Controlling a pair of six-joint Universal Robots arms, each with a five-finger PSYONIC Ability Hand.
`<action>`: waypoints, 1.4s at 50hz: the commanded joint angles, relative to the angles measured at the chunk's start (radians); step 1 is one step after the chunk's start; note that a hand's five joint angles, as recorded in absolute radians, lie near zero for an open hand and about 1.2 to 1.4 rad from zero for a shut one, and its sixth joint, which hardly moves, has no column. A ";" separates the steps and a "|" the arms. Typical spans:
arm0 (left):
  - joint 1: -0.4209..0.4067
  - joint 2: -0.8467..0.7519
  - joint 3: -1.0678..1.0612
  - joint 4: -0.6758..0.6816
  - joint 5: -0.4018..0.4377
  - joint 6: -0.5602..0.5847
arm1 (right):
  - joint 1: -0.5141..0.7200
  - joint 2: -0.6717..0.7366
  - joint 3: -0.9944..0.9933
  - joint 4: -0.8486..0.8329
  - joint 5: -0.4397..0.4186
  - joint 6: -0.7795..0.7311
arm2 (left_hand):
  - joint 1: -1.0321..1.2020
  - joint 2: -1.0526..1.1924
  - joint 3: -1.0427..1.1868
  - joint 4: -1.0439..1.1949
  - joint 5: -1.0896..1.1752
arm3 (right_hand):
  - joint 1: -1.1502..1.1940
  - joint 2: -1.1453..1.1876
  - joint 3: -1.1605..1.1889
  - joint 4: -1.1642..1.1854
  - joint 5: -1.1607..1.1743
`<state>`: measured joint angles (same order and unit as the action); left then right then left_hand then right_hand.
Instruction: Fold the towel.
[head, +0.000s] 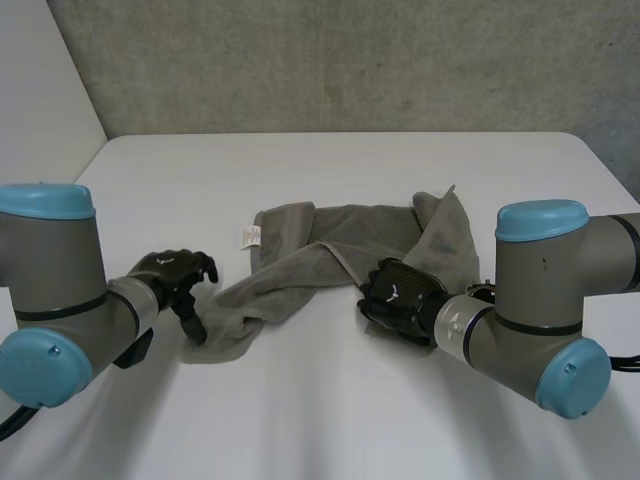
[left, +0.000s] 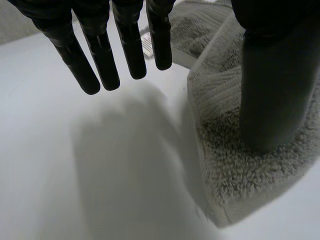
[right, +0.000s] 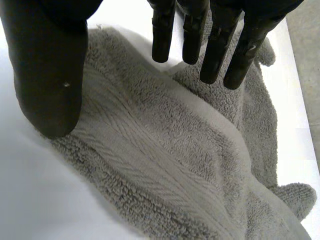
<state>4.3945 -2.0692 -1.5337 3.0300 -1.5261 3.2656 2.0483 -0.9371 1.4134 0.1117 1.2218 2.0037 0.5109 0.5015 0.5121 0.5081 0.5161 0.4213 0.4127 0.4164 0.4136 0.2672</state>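
A grey towel lies crumpled and stretched across the middle of the white table, with a small white label near its far left. My left hand is at the towel's near left corner. In the left wrist view its fingers are straight over bare table, and its thumb rests on the towel's corner. My right hand is over the towel's right part. Its fingers hang straight above the cloth, and its thumb touches the cloth's edge.
The bare table spreads in front of the towel and behind it up to the far edge. A grey wall rises beyond that edge. Both arms reach in from the left and right sides.
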 joint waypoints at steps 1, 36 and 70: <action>-0.007 -0.002 -0.008 -0.003 0.000 -0.004 | -0.011 -0.003 -0.001 -0.006 -0.010 -0.005 | 0.011 0.020 0.010 0.014 -0.169 | 0.341 0.349 0.345 0.348 0.320; -0.096 -0.034 -0.029 -0.002 -0.011 -0.011 | -0.408 -0.377 0.301 -0.102 0.008 0.587 | 0.665 0.674 0.664 0.668 0.485 | 0.975 0.984 0.980 0.983 0.955; -0.107 0.468 0.132 -0.008 -0.011 0.146 | -0.527 -0.646 -0.214 0.404 -0.016 0.595 | 0.885 0.895 0.884 0.888 0.706 | 0.975 0.984 0.980 0.983 0.955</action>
<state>4.2803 -1.6084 -1.4403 3.0235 -1.5361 3.3213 1.5309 -1.6496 1.2634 0.4197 1.2069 2.6631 1.4444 1.4864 1.5423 1.5093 1.4847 1.3030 1.3048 1.3302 1.3333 1.1487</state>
